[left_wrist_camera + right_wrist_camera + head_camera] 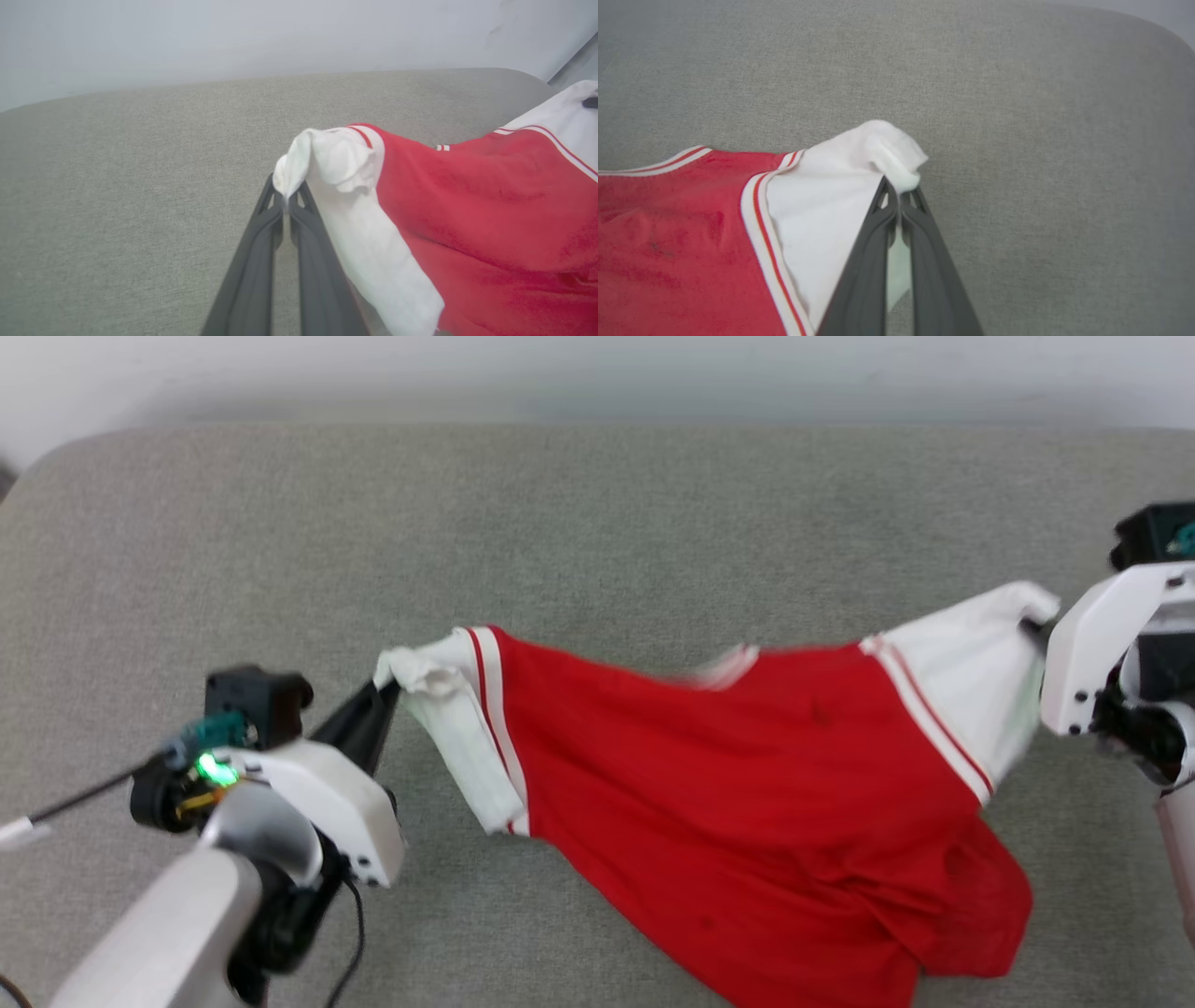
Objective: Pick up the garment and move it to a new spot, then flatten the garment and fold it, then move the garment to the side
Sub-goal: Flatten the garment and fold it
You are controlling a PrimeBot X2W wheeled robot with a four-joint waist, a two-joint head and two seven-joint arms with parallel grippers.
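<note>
Red jersey-style T-shirt garment (747, 756) with white short sleeves and red-striped sleeve seams, plain red side up, no lettering visible. It is strung between both tools over a grey fabric-covered desk (597, 523).

Left tool (387, 689): jaws narrow, pinched on the bunched cuff of one white sleeve (439, 709). The left wrist view shows the cloth wadded right at the fingertips, with the shirt running off to that tool's right.

Right tool (1032, 627): jaws narrow, clamped on the tip of the other white sleeve (971, 672). The right wrist view shows a small fold of white caught between the fingertips, with the shirt running off to that tool's left.

Key relation: the garment's long axis is the sleeve-to-sleeve line, and it runs straight from one tool to the other. The shirt lies between them, inward of each. The red body sags from that line back towards the robot, and the hem is bunched nearer the right tool. I cannot tell whether the hem rests on the desk or hangs just clear.

Judgement: this is the pick-up and relocate step, with flattening and folding not yet done. Neither arm is nearer, since each has its own end. The coming move needs both tools to travel together with the spacing kept, so the shoulder line stays taut. Risk: both grips are thin cuff pinches and a sleeve could slip out under a pull.
</note>
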